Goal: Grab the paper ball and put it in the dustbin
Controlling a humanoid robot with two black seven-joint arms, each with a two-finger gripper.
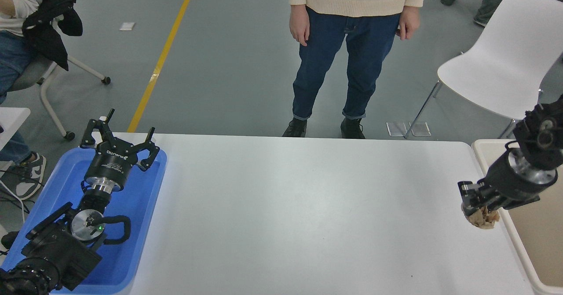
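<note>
The paper ball [483, 218], a tan crumpled wad, hangs from my right gripper [477, 207], which is shut on it and holds it above the table's right edge, just left of the dustbin's rim. The dustbin [541, 224] is a cream-beige bin at the right edge of the picture, partly cut off, with my right arm reaching over it. My left gripper [118, 141] is open and parked over the blue tray at the lower left.
A shallow blue tray [145, 207] lies at the table's left end under the left arm. A person in jeans [347, 53] stands at the far side. A white chair [506, 62] stands at the far right, another seated person at far left.
</note>
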